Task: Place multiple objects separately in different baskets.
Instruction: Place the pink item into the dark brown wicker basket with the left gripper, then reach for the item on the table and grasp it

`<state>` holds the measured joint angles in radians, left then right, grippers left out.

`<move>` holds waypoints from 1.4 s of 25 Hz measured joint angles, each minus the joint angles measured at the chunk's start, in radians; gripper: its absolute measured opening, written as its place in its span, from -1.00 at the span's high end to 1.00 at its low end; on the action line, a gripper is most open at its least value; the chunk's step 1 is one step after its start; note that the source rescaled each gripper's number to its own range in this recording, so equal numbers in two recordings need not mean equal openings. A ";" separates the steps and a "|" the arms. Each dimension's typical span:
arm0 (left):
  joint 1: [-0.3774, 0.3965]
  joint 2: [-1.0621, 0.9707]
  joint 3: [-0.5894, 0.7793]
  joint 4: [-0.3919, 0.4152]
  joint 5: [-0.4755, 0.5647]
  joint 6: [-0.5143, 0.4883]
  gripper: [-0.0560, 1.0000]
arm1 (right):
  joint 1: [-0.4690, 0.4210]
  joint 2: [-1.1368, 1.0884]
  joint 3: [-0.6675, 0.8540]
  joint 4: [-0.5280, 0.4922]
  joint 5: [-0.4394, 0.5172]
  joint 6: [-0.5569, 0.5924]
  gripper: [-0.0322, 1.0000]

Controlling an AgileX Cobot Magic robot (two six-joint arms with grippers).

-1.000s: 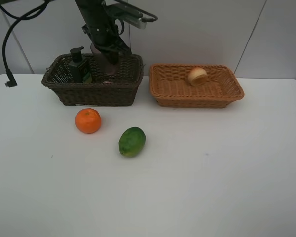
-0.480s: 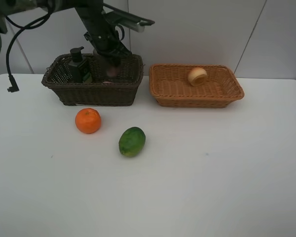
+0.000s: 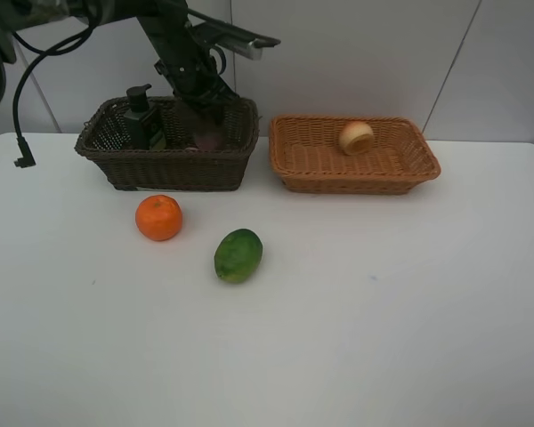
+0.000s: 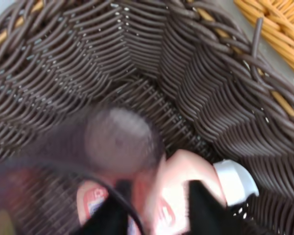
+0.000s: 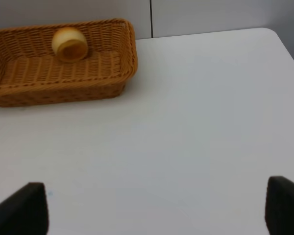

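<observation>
We judge that the step in hand is the release of the translucent mauve cup point(image 3: 209, 135) into the dark brown basket point(image 3: 173, 169), which stands at about eleven o'clock on the table point(image 3: 383, 311). The left gripper point(image 4: 154, 210) hangs inside this basket and its fingers stand apart with a gap between them. The cup looks blurred and seems free of them, though we cannot be fully sure of this. Under the fingers lies the pink bottle point(image 4: 186, 171) with its white cap point(image 4: 235, 181), and the dark green pump bottle point(image 3: 144, 120) stands upright at the nine o'clock end of the same basket. The light orange-tan basket point(image 3: 356, 182), at about one o'clock on the table, holds only a peach-coloured cup. The right gripper point(image 5: 157, 203) hovers over bare table, fingers spread wide and holding nothing. Two fruits are not yet sorted: the tangerine point(image 3: 158, 218), near the six o'clock side of the dark basket, and the green fruit point(image 3: 238, 255), at four o'clock of the tangerine. The next move, in our opinion, calls for lifting the left arm straight up so that it does not knock the bottles, and then reaching for the tangerine
</observation>
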<state>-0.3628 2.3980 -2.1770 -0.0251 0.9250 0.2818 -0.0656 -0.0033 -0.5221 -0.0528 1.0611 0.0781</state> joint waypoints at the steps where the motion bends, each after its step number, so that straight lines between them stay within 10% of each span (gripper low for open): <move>1: 0.000 0.000 0.000 0.001 -0.007 -0.009 -0.41 | 0.000 0.000 0.000 0.000 0.000 0.000 -0.91; 6: 0.000 0.000 0.000 0.025 -0.021 -0.038 -0.83 | 0.000 0.000 0.000 0.000 0.000 0.000 -0.91; 35: -0.079 -0.184 -0.001 0.054 0.268 -0.155 -0.86 | 0.000 0.000 0.000 0.000 0.000 0.000 -0.91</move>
<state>-0.4416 2.2140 -2.1777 0.0288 1.1934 0.1265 -0.0656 -0.0033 -0.5221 -0.0528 1.0611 0.0781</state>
